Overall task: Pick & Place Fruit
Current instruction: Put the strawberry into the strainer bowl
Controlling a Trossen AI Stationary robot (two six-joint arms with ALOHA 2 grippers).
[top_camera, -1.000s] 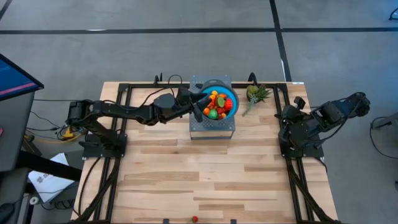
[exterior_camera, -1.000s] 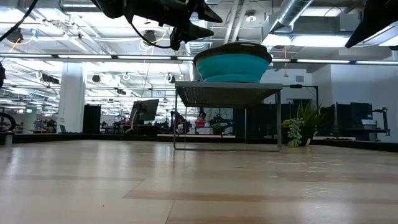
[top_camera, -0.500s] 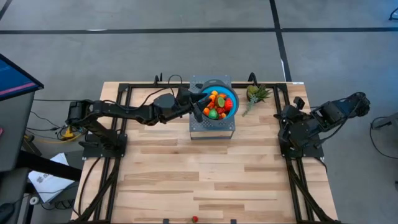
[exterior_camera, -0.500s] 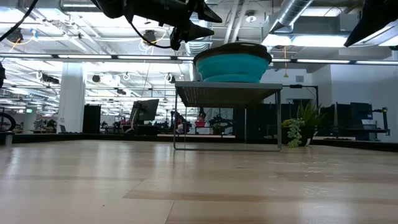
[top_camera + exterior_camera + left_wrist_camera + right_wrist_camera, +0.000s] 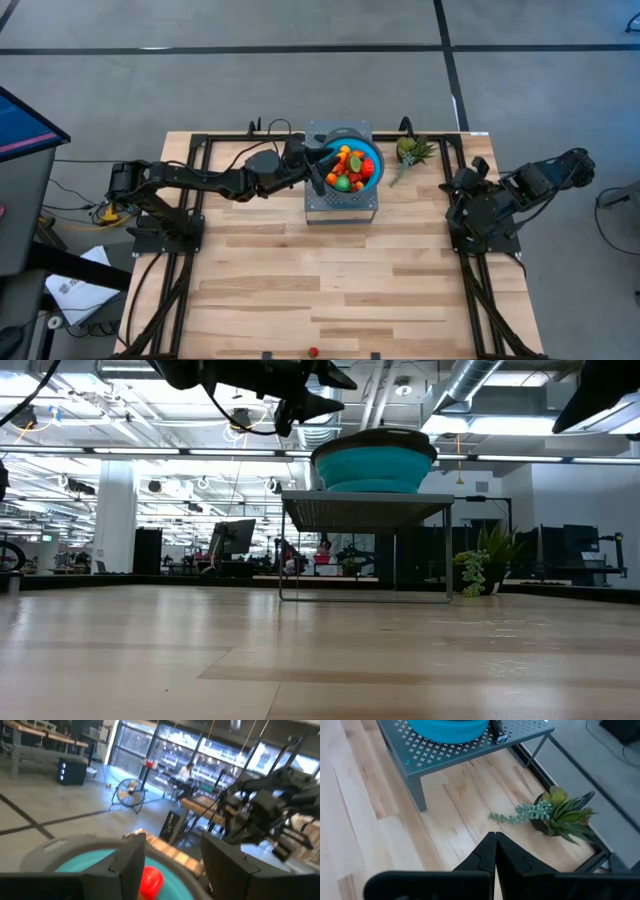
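Left gripper poised at the left rim of the round blue bowl, jaws parted with nothing between them.

The small red, orange and green toy fruits lie heaped inside the bowl, which stands on a grey perforated metal stand at the far middle of the wooden slatted table. A red fruit shows just beyond the fingertips. The right gripper rests clenched at the table's right side, near the potted green plant.
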